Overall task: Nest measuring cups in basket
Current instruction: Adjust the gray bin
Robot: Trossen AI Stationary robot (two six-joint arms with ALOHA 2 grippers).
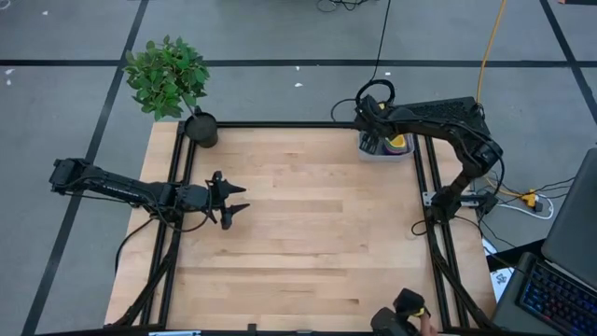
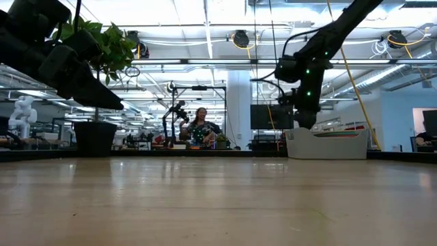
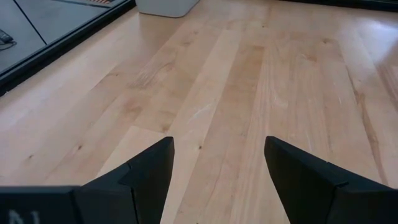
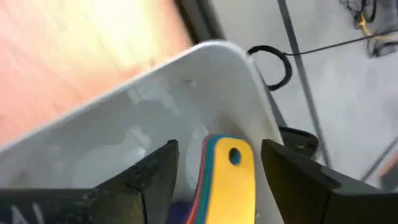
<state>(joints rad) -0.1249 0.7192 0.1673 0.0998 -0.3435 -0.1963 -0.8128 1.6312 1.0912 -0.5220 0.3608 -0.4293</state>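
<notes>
The light grey basket (image 1: 387,149) stands at the table's far right corner; it also shows in the low view (image 2: 328,143). Nested measuring cups (image 1: 399,142) lie inside it. Their stacked flat handles (image 4: 231,174) show yellow on top, with blue and red edges beneath. My right gripper (image 4: 219,149) is open and reaches down into the basket, one finger on either side of the handle stack and a gap on each side. My left gripper (image 1: 238,198) is open and empty above the table's left part, as its wrist view (image 3: 217,143) shows.
A black pot with a green plant (image 1: 201,129) stands at the far left corner. Bare wood (image 1: 317,233) lies between the two arms. A person (image 2: 200,126) sits in the room beyond the table. A hand with a black and yellow device (image 1: 410,313) shows at the near edge.
</notes>
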